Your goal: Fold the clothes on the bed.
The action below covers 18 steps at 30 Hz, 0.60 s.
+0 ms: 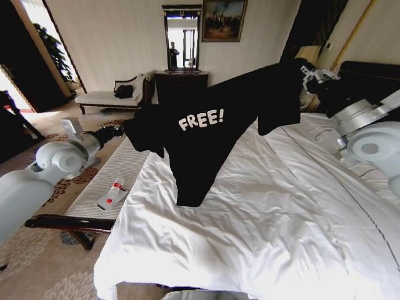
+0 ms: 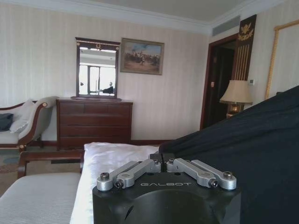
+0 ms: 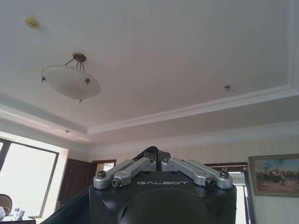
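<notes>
shirt: soft black short-sleeved T-shirt [image 1: 200, 134], white "FREE!" print, stretched above white-sheeted bed [image 1: 262, 212]
left gripper [image 1: 122, 130]: clamped on shirt
right gripper [image 1: 307, 74]: clamped on shirt
tip: lower both evenly, keep fabric taut

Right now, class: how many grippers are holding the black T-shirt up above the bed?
2. The left gripper pinches one end of the T-shirt; the right gripper pinches the other, stretching it above the bed.

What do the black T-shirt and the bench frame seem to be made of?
The T-shirt looks like soft matte knit fabric, probably cotton: held up between the left gripper and right gripper, it sags and folds limply. The bench frame looks like dark polished wood, slightly glossy.
</notes>
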Tool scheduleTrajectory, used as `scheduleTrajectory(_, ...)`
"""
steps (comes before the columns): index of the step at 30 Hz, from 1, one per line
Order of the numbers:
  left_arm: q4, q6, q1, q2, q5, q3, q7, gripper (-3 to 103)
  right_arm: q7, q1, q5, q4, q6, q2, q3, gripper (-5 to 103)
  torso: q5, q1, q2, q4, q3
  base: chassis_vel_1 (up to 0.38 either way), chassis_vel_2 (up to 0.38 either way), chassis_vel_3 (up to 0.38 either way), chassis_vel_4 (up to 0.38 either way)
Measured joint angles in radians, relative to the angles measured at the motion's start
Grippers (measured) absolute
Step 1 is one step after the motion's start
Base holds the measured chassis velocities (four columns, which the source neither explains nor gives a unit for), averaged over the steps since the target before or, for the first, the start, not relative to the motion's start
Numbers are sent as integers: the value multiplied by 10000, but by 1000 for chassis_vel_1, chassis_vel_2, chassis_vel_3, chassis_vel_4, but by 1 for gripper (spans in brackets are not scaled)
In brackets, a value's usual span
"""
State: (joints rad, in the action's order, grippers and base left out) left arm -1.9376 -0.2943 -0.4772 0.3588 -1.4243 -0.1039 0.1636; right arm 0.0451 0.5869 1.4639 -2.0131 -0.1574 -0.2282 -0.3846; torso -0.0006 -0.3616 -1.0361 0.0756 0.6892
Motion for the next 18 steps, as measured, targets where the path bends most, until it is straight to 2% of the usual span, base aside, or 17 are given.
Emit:
scheduleTrajectory(4,-577,-6,-47,-78,-385,-205,59,0,67,93,101,-679,-47,108,-231,0,-1,0,1,-3,0,0,0,0,0)
scheduleTrajectory(7,-1391,56,190,-173,-1036,-409,94,0,205,122,200,-1461,-132,316,-392,0,-1,0,-2,2,0,0,0,0,0)
scheduleTrajectory(10,-1663,105,275,-216,-1231,-533,94,0,202,99,241,-1722,-145,386,-454,0,3,1,-2,2,-1,0,0,0,0)
scheduleTrajectory(14,-2041,136,184,-340,-1622,-1128,94,0,186,25,398,-2143,-226,574,-638,0,2,0,-1,1,1,0,0,0,0)
scheduleTrajectory(17,-2306,173,98,-557,-2346,-2176,95,0,140,-261,912,-2610,-410,900,-882,0,0,0,-1,-1,2,0,0,0,0)
scheduleTrajectory(18,-2306,173,98,-557,-2346,-2176,95,0,140,-261,912,-2610,-410,900,-882,0,0,0,-1,-1,2,0,0,0,0)
